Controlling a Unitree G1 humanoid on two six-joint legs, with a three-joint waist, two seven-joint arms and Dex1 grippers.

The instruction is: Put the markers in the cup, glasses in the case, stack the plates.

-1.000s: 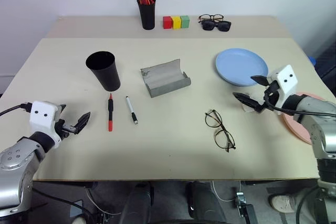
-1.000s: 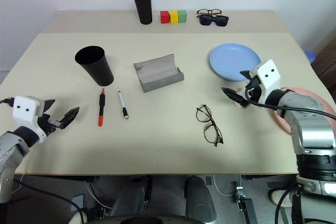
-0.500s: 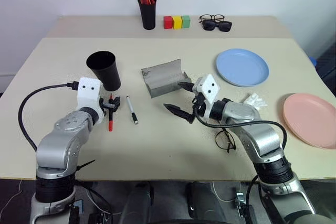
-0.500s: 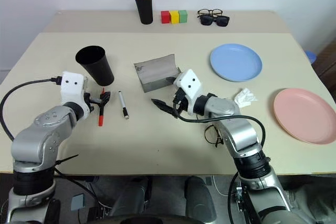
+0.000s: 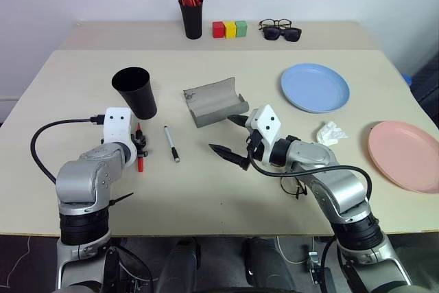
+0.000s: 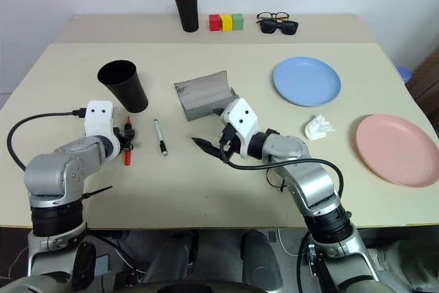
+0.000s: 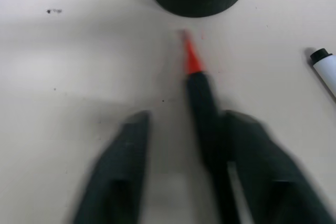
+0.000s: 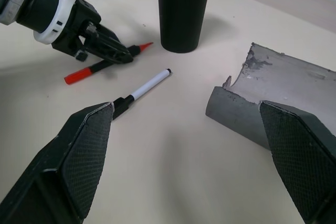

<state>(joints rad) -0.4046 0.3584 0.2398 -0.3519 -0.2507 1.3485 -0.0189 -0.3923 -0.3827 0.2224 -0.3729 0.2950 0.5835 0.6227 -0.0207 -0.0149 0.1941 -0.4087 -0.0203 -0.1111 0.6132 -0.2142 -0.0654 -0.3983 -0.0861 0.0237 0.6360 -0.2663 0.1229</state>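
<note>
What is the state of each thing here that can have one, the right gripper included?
case: open, empty.
cup: upright.
white marker: capped, lying flat.
red-ended marker: lying flat by left gripper.
glasses: lying outside the case.
blue plate and pink plate: apart, not stacked.
right gripper: open.

The left gripper (image 8: 113, 51) is closing on the black-and-red marker (image 8: 100, 65) beside the white marker (image 8: 142, 92), black cup (image 8: 182, 9) and grey case (image 8: 273, 103).

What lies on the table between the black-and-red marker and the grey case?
The white marker lies between the black-and-red marker and the grey case, seen from the head views.
</note>
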